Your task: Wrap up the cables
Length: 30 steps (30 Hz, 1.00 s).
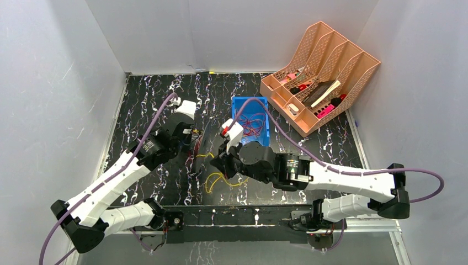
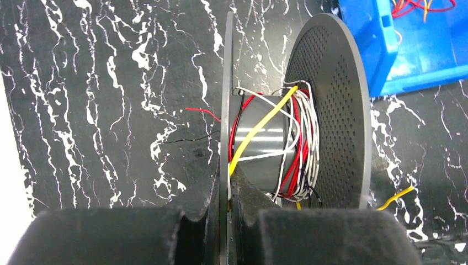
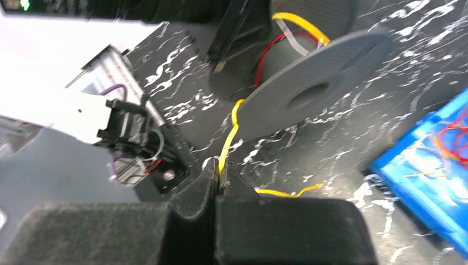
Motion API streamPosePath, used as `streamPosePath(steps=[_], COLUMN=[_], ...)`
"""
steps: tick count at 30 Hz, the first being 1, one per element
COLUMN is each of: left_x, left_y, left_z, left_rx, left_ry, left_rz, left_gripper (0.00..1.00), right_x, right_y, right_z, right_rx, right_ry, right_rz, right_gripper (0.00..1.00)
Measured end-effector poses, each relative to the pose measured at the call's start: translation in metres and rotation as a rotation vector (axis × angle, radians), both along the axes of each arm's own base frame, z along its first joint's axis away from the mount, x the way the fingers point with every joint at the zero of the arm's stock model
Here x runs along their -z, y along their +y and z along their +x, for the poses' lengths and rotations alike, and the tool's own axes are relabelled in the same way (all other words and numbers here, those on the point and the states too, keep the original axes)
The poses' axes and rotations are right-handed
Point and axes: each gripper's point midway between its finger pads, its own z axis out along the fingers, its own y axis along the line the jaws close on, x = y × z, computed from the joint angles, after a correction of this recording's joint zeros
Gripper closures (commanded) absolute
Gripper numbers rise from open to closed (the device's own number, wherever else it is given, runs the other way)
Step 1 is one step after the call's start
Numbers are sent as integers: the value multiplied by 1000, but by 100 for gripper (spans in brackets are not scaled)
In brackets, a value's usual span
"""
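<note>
A grey spool (image 1: 197, 148) with two perforated flanges stands on edge on the black marbled table. My left gripper (image 2: 229, 187) is shut on the rim of its left flange (image 2: 226, 83). Red and white wires are wound on the hub (image 2: 265, 149), and a yellow cable (image 2: 265, 118) crosses over it. My right gripper (image 3: 221, 171) is shut on that yellow cable (image 3: 230, 132), which runs up to the spool (image 3: 331, 72). In the top view the right gripper (image 1: 218, 165) is just right of the spool, and loose yellow cable (image 1: 212, 179) loops on the table below it.
A blue bin (image 1: 251, 118) holding red and yellow wires sits behind the right gripper; it also shows in the left wrist view (image 2: 419, 44). An orange file organizer (image 1: 323, 72) stands at the back right. White walls enclose the table.
</note>
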Motion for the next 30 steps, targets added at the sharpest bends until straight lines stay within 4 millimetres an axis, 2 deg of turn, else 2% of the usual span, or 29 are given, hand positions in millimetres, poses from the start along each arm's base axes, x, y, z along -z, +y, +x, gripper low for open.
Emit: streamPosePath(steps=[5,12,18,20,25,30], left_x=[7,13,0,-6,-21,-36], left_y=[-11,-30,-43,-48,-62,-72], left_z=[-11,-29,-49,-56,-67,-74], left_rx=[86,237,387,437,539,613], left_ry=[47,120,131,130,127,111], left_rz=[8,-23,-96,-123,-186,-232], left_gripper=[100,100,100,100,100,100], right_x=[-10,3,13,26,71,101], right_y=[-11,-46,-66,-74,-98,-104], right_z=[32,94,121,125,132,128], right_rx=[76,187,226,236,260,258], right_ry=[-87,-133,-156,-148,-85,-19], right_rz=[-71,-186,-249,-276,-332,-301], right_gripper=[100,99,95,90,87,84])
